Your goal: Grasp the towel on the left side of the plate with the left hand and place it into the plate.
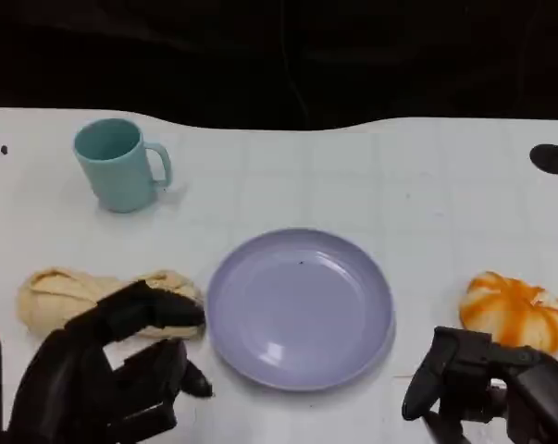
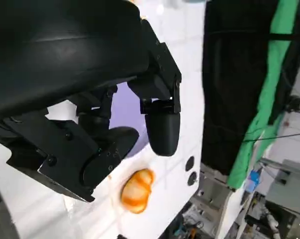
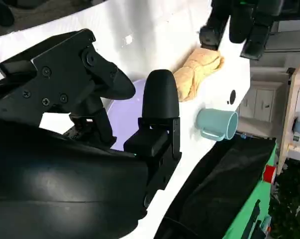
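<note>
The towel [image 1: 93,298] at the lower left is looking like soft, wrinkled cloth — matt. The plate [image 1: 300,307] is showing a smooth, glossy finish, the table [image 1: 399,194] is looking smooth, and the left robot hand [image 1: 103,379] is appearing as matt black plastic.

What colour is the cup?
The cup is light teal, clearest in the head view.

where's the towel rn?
Head view: the towel lies on the table left of the purple plate, below the teal mug, with the left hand over its near edge.
</note>
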